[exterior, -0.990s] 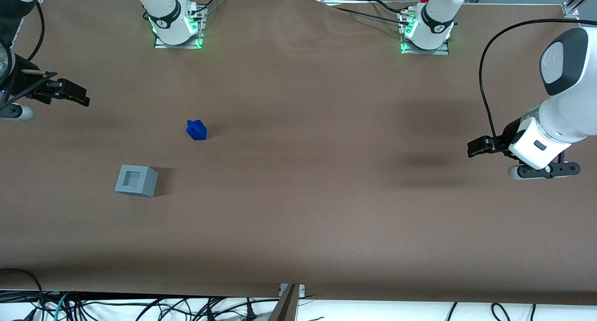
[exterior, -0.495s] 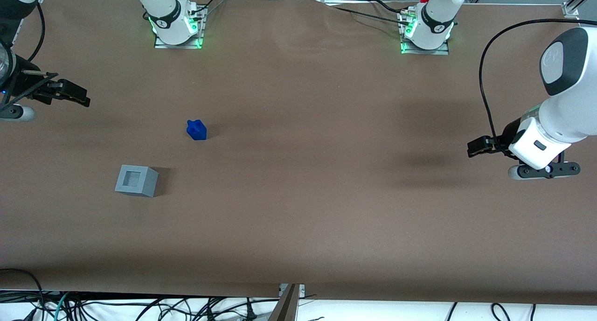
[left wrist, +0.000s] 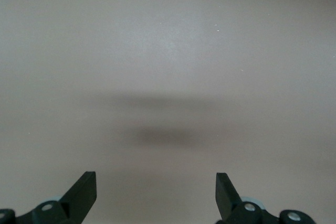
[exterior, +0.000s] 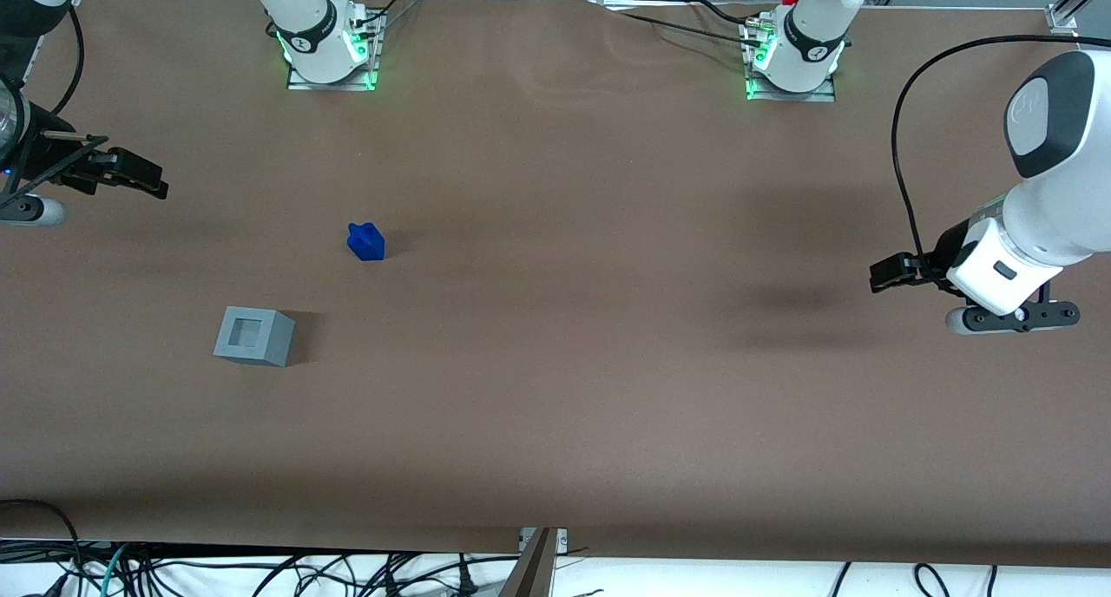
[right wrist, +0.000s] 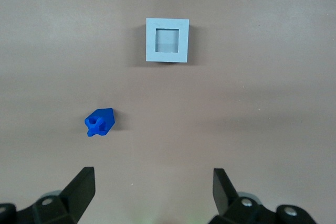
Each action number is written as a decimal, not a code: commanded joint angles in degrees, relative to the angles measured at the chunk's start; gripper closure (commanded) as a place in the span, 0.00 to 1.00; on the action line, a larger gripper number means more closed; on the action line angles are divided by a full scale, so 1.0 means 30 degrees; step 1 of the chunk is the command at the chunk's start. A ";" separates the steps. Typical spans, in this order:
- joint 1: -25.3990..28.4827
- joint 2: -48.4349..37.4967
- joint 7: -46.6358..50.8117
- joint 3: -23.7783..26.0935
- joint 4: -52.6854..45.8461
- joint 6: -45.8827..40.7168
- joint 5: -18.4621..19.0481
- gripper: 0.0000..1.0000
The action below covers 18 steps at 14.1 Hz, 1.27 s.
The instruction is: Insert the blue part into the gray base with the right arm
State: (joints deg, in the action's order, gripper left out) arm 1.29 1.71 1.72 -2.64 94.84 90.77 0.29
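Nothing has shifted since a second ago; the right arm's gripper (exterior: 139, 177) hangs where it was, at the working arm's end of the brown table (exterior: 608, 363), fingers (right wrist: 81, 184) spread wide and holding nothing. The blue part (exterior: 365, 242) stands on the table, farther from the front camera than the gray base (exterior: 253, 336) and well apart from it; its long axis runs upright, the nub end pointing up. The base sits square, socket up.
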 commanded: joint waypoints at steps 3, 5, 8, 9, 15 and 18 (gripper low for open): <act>0.0009 0.0279 0.0012 0.0148 -0.0059 -0.0082 -0.0185 0.00; 0.0067 0.0280 0.0130 0.0149 -0.0059 -0.0082 -0.0185 0.00; 0.0097 0.0280 0.0100 0.0149 -0.0089 -0.0199 -0.0185 0.00; 0.0097 0.0280 0.0130 0.0149 -0.0089 -0.0171 -0.0185 0.00; 0.0097 0.0309 0.0013 0.0120 -0.0089 -0.0170 -0.0214 0.00; 0.0126 0.0309 0.0130 0.0149 -0.0089 -0.0199 -0.0185 0.00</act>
State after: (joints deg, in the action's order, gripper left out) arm 1.63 2.86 1.74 -2.35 94.84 90.78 0.29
